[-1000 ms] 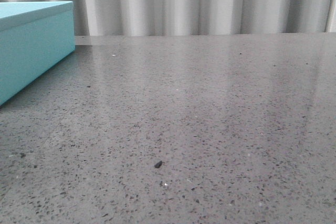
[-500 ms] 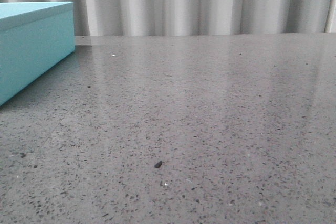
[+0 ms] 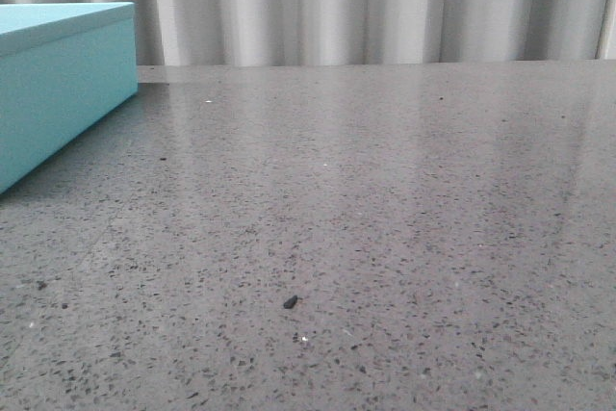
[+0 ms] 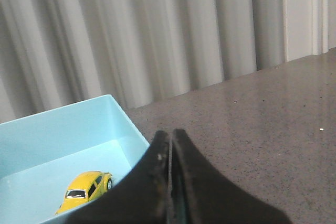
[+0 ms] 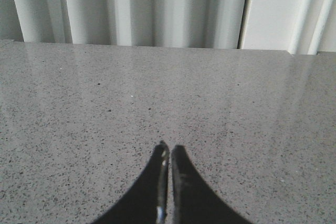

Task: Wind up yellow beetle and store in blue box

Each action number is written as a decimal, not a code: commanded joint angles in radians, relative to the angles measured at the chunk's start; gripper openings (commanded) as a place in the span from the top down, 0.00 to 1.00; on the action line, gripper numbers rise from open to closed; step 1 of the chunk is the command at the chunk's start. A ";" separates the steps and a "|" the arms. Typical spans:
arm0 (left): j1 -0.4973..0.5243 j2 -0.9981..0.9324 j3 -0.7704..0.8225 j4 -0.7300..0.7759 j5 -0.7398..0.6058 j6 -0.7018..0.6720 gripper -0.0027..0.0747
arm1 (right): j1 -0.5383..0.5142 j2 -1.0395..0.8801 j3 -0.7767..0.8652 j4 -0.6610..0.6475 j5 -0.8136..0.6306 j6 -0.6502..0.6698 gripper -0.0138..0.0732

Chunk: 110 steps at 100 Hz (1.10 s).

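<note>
Yellow beetle (image 4: 85,191) seen lying on the floor of the open blue box (image 4: 79,129), left gripper (image 4: 169,136) held above the box's near wall with fingers pressed together, right gripper (image 5: 169,151) likewise closed on nothing, poised over the speckled grey table (image 5: 236,103).

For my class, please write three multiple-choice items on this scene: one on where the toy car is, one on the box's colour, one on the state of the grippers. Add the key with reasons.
1. Where is the yellow beetle?
A. On the table
B. Inside the blue box
C. In a gripper

2. What colour is the box?
A. Light turquoise-blue
B. Red
C. White

3. How do the left gripper and right gripper stand?
A. Both wide open
B. Both shut, empty
C. One holds the car

Key: 1 B, the left wrist view shows the car on the box floor. 2 A, seen in the front and left wrist views. 3 B, fingertips meet with nothing between.
</note>
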 commanded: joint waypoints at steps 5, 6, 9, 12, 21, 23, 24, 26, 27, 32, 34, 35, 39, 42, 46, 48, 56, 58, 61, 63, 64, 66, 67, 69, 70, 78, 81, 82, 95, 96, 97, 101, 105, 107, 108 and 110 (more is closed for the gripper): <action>-0.007 0.010 -0.022 -0.033 -0.054 0.002 0.99 | 0.002 0.005 -0.030 -0.009 -0.068 -0.003 0.89; -0.007 0.010 -0.022 -0.033 -0.054 0.002 0.99 | 0.002 0.005 -0.030 -0.009 -0.068 -0.003 0.89; -0.007 0.010 -0.022 -0.033 -0.054 0.002 0.99 | 0.002 0.005 -0.030 -0.009 -0.068 -0.003 0.89; -0.007 0.010 -0.022 -0.033 -0.054 0.002 0.99 | 0.002 0.005 -0.030 -0.009 -0.068 -0.003 0.89; -0.007 0.010 -0.022 -0.033 -0.054 0.002 0.99 | 0.002 0.005 -0.030 -0.009 -0.068 -0.003 0.89; -0.007 0.010 -0.022 -0.033 -0.054 0.002 0.99 | 0.002 0.005 -0.030 -0.009 -0.068 -0.003 0.89; -0.007 0.010 -0.022 -0.033 -0.054 0.002 0.99 | 0.002 0.005 -0.030 -0.009 -0.068 -0.003 0.89; -0.007 0.010 -0.022 -0.033 -0.054 0.002 0.99 | 0.002 0.005 -0.030 -0.009 -0.068 -0.003 0.89; -0.007 0.010 -0.022 -0.033 -0.054 0.002 0.99 | 0.002 0.005 -0.030 -0.009 -0.068 -0.003 0.89; -0.007 0.010 -0.022 -0.033 -0.054 0.002 0.99 | 0.002 0.005 -0.030 -0.009 -0.068 -0.003 0.89; -0.007 0.010 -0.022 -0.033 -0.054 0.002 0.99 | 0.002 0.005 -0.030 -0.009 -0.068 -0.003 0.89; -0.007 0.010 -0.022 -0.033 -0.054 0.002 0.99 | 0.002 0.005 -0.030 -0.009 -0.068 -0.003 0.89; -0.007 0.010 -0.022 -0.033 -0.054 0.002 0.99 | 0.002 0.005 -0.030 -0.009 -0.068 -0.003 0.89; -0.007 0.010 -0.022 -0.033 -0.054 0.002 0.99 | 0.002 0.005 -0.030 -0.009 -0.068 -0.003 0.89; -0.007 0.010 -0.022 -0.033 -0.054 0.002 0.99 | 0.002 0.005 -0.030 -0.009 -0.068 -0.003 0.89; -0.007 0.010 -0.022 -0.033 -0.054 0.002 0.99 | 0.002 0.005 -0.030 -0.009 -0.068 -0.003 0.89; -0.007 0.010 -0.022 -0.033 -0.054 0.002 0.99 | 0.002 0.005 -0.030 -0.009 -0.068 -0.003 0.89; -0.007 0.010 -0.022 -0.033 -0.054 0.002 0.99 | 0.002 0.005 -0.030 -0.009 -0.068 -0.003 0.89; -0.007 0.010 -0.022 -0.033 -0.054 0.002 0.99 | 0.002 0.005 -0.030 -0.009 -0.068 -0.003 0.89; -0.007 0.010 -0.022 -0.033 -0.054 0.002 0.99 | 0.002 0.005 -0.030 -0.009 -0.068 -0.003 0.89; -0.007 0.010 -0.022 -0.033 -0.054 0.002 0.99 | 0.002 0.005 -0.030 -0.009 -0.068 -0.003 0.89; -0.007 0.010 -0.022 -0.033 -0.055 0.002 0.99 | 0.002 0.005 -0.030 -0.009 -0.068 -0.003 0.89; -0.007 0.010 -0.022 -0.033 -0.056 0.002 0.99 | 0.002 0.005 -0.030 -0.009 -0.068 -0.003 0.89; -0.005 0.010 -0.022 -0.031 -0.058 0.002 0.99 | 0.002 0.005 -0.030 -0.009 -0.068 -0.003 0.89; -0.003 0.010 -0.022 -0.031 -0.064 0.002 0.99 | 0.002 0.005 -0.030 -0.009 -0.068 -0.003 0.89; 0.010 0.010 -0.022 -0.009 -0.110 0.002 0.99 | 0.002 0.005 -0.030 -0.009 -0.068 -0.003 0.89; 0.018 0.010 -0.022 0.022 -0.126 -0.006 0.99 | 0.002 0.005 -0.030 -0.009 -0.068 -0.003 0.89; 0.020 0.010 -0.022 0.032 -0.126 -0.009 0.99 | 0.002 0.005 -0.030 -0.009 -0.068 -0.003 0.89; 0.071 0.010 -0.014 0.238 -0.149 -0.270 0.99 | 0.002 0.005 -0.030 -0.009 -0.068 -0.003 0.89; 0.077 0.010 -0.014 0.262 -0.147 -0.309 0.99 | 0.002 0.005 -0.030 -0.009 -0.068 -0.003 0.89; 0.080 0.010 -0.010 0.274 -0.147 -0.329 0.99 | 0.002 0.005 -0.030 -0.009 -0.068 -0.003 0.89; 0.097 0.008 -0.002 0.337 -0.142 -0.435 0.99 | 0.002 0.005 -0.030 -0.009 -0.068 -0.003 0.89; 0.112 0.004 0.013 0.375 -0.139 -0.512 0.99 | 0.002 0.005 -0.030 -0.009 -0.068 -0.003 0.89; 0.117 0.003 0.019 0.394 -0.139 -0.533 0.99 | 0.002 0.005 -0.030 -0.009 -0.068 -0.003 0.89; 0.120 0.001 0.026 0.405 -0.139 -0.552 0.99 | 0.002 0.005 -0.030 -0.009 -0.068 -0.003 0.89; 0.126 -0.005 0.036 0.421 -0.139 -0.575 0.99 | 0.002 0.005 -0.030 -0.009 -0.068 -0.003 0.89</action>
